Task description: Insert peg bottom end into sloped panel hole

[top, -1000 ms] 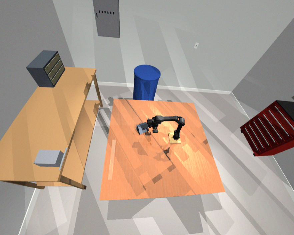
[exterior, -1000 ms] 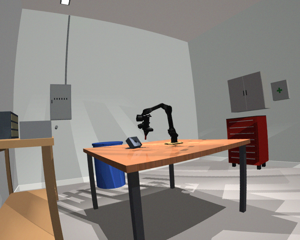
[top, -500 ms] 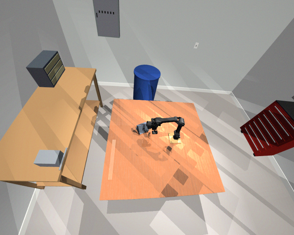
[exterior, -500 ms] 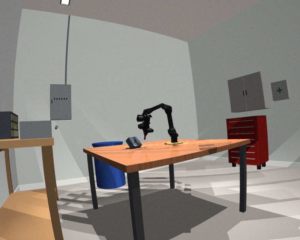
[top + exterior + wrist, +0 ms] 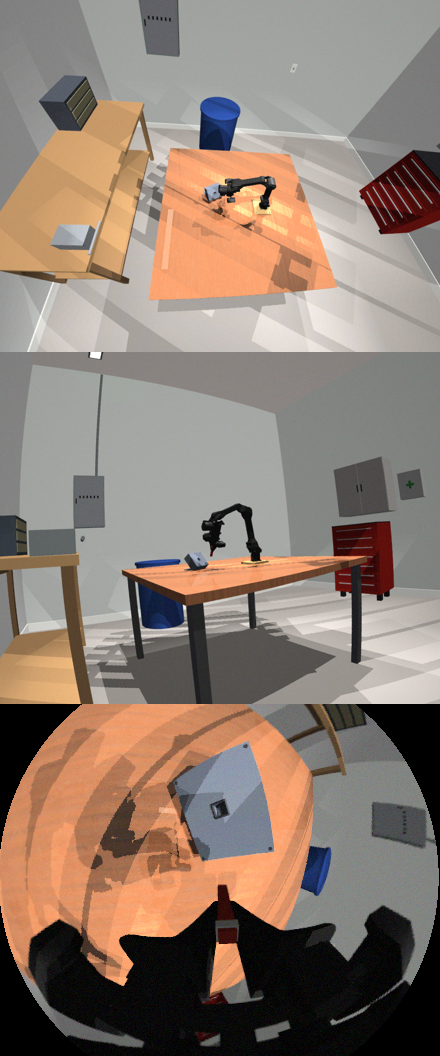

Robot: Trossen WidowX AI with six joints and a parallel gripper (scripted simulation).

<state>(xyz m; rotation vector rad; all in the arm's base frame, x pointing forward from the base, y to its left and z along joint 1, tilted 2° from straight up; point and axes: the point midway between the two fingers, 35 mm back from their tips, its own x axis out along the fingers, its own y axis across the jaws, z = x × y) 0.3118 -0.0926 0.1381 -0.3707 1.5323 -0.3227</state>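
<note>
The gripper is shut on the red peg, which has a grey band near its upper end and looks flat-sided. The peg is in the air, slightly tilted, bottom end pointing down and away from the wrist camera. The blue-grey sloped panel sits on the table. Its square hole is open and empty. In the wrist view the peg's tip is below the panel's near edge, apart from it. In the top view the arm hides the peg.
The arm's yellow base plate is fixed on the orange table. A pale strip lies near its left edge. A blue barrel stands beyond the table. A wooden workbench stands left.
</note>
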